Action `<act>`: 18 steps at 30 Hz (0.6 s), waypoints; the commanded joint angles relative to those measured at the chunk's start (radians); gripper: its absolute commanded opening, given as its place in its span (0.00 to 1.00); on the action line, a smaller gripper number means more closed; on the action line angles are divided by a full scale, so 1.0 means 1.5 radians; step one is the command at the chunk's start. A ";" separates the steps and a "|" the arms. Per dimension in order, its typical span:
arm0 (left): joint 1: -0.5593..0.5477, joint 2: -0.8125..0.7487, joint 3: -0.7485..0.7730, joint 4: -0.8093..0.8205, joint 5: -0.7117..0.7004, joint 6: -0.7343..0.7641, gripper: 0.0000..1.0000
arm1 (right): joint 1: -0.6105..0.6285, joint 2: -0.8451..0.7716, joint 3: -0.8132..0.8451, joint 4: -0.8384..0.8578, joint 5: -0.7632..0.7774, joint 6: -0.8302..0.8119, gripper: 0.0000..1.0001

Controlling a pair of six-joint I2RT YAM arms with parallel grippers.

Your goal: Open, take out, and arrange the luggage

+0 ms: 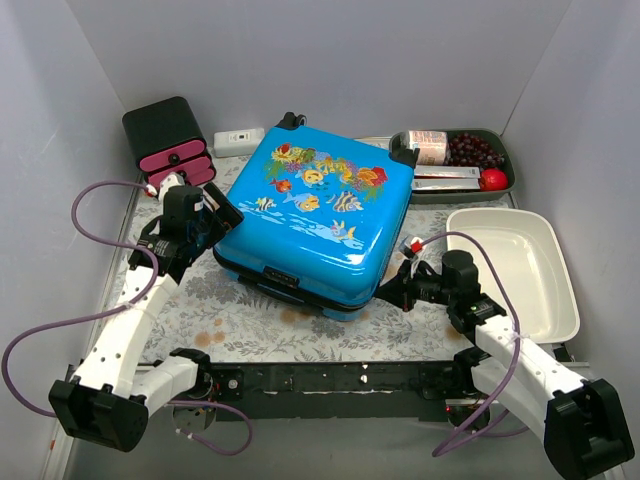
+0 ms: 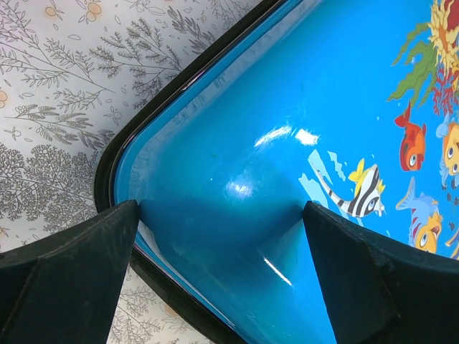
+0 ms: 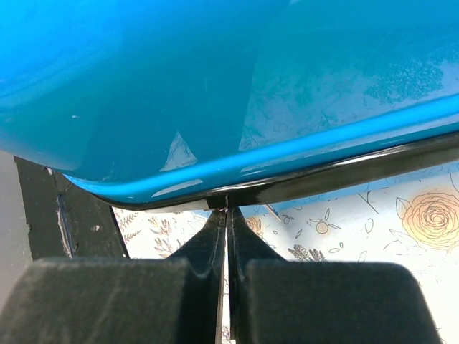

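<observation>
The luggage (image 1: 318,215) lies flat and closed on the floral mat, a bright-blue shell with cartoon fish and black zipper trim. My left gripper (image 1: 222,218) is open at its left corner. In the left wrist view the two fingers (image 2: 72,265) straddle the rounded blue corner (image 2: 237,215), with the left gripper (image 2: 222,244) wide apart around it. My right gripper (image 1: 385,292) is at the luggage's near right edge. In the right wrist view the right gripper (image 3: 226,215) is shut, its tips against the black zipper trim (image 3: 344,172). Whether a zipper pull is pinched there does not show.
A black box with pink drawers (image 1: 168,145) stands at the back left, with a white power strip (image 1: 238,140) beside it. A dark tray (image 1: 505,185) at the back right holds a bottle, grapes and a red item. A white tub (image 1: 520,270) sits right of the luggage.
</observation>
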 commanded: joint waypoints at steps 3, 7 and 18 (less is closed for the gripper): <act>-0.005 0.007 -0.026 0.014 0.048 -0.038 0.98 | 0.059 -0.043 0.053 -0.105 0.036 -0.022 0.01; -0.004 0.010 -0.033 0.032 0.060 -0.057 0.98 | 0.085 -0.062 0.069 -0.178 0.065 -0.020 0.01; -0.004 -0.078 0.061 -0.219 -0.098 -0.106 0.98 | 0.099 -0.061 0.089 -0.198 0.143 0.022 0.01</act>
